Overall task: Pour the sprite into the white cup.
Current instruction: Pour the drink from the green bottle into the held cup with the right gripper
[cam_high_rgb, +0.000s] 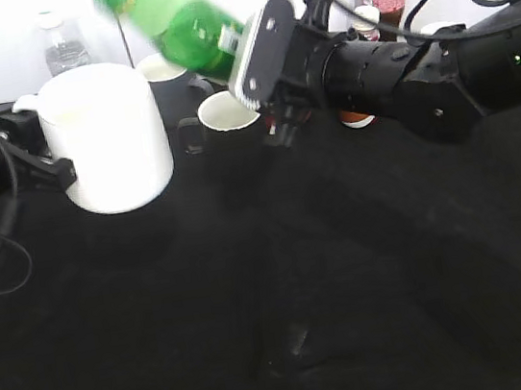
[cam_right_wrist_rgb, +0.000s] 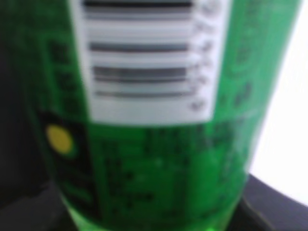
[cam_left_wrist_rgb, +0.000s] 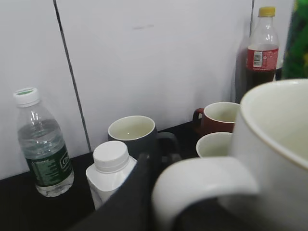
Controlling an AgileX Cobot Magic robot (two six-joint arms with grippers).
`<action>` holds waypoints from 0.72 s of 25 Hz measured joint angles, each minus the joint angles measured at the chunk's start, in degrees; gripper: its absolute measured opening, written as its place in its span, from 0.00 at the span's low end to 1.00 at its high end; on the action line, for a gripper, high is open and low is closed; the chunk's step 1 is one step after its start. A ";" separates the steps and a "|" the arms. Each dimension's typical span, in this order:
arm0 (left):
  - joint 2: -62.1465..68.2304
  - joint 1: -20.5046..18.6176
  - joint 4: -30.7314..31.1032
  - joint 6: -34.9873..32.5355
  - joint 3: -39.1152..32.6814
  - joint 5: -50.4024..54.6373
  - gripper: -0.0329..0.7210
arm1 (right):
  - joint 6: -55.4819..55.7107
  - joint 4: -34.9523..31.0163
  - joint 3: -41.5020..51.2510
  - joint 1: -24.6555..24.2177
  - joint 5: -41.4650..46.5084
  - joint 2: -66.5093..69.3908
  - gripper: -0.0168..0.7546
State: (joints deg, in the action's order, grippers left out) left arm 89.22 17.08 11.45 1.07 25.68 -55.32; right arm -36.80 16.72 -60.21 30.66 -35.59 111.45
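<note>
Your right gripper (cam_high_rgb: 243, 54) clamps the sprite (cam_high_rgb: 180, 20) at its label, tipped neck-left above the white cup (cam_high_rgb: 107, 137). Left gripper's state: holding the white cup. Thin plastic likely flexes; hold the stiffer labelled midsection.

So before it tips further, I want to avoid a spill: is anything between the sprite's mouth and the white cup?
Nothing visible: the sprite hangs tilted, cap end above and beside the white cup, with open air between.

Tilted sprite (cam_high_rgb: 180, 24) above white cup (cam_high_rgb: 107, 139)
</note>
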 joint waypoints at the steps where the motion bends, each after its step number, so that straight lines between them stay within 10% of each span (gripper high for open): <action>1: 0.86 0.00 -0.07 -1.45 0.00 0.68 0.12 | -6.03 -2.43 0.00 0.00 0.11 0.00 0.56; 7: 3.54 0.00 0.04 -4.63 0.00 1.56 0.12 | -34.10 -12.76 0.00 0.00 0.89 0.00 0.56; 18: 3.54 0.00 1.45 -4.80 0.00 1.19 0.12 | -52.11 -20.82 -0.01 0.00 -7.32 0.06 0.54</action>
State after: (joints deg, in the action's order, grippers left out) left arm 92.76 17.08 12.90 -3.73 25.68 -54.13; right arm -88.91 -4.10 -60.23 30.66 -42.92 111.52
